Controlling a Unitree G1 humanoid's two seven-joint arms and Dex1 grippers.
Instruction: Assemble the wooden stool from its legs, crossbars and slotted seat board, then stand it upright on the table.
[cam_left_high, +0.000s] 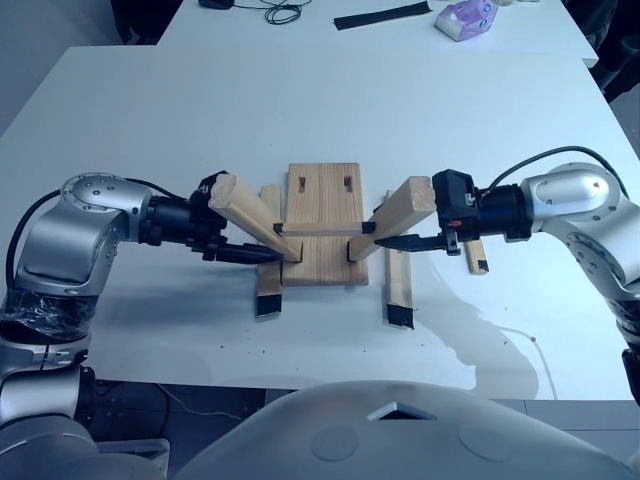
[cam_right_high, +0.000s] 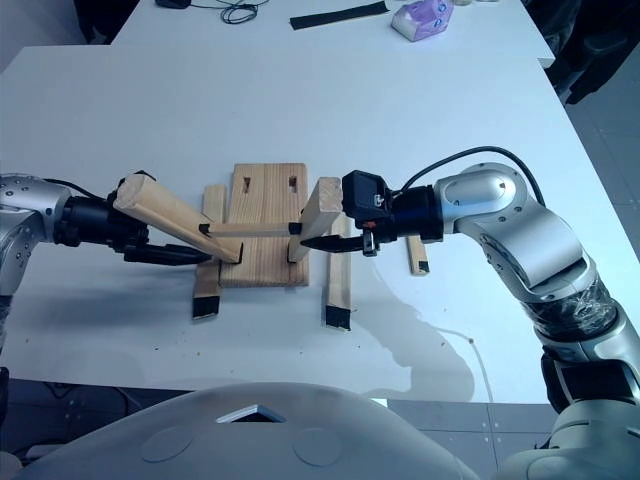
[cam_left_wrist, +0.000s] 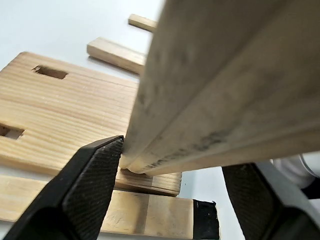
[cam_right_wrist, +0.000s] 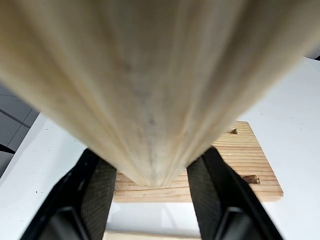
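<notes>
The slotted seat board lies flat at the table's middle. My left gripper is shut on a wooden leg that tilts down toward the board, its black-capped end over the board's left edge. From the other side my right gripper is shut on a second leg, tilted the mirrored way. A thin crossbar spans between the two capped ends, just above the board. In the left wrist view the leg sits between the black fingers. The right wrist view has the other leg between dark fingers.
Loose legs with black tips lie on the table beside the board, one on the left and one on the right. A shorter piece rests under the right wrist. A black strip and a purple pack lie far back.
</notes>
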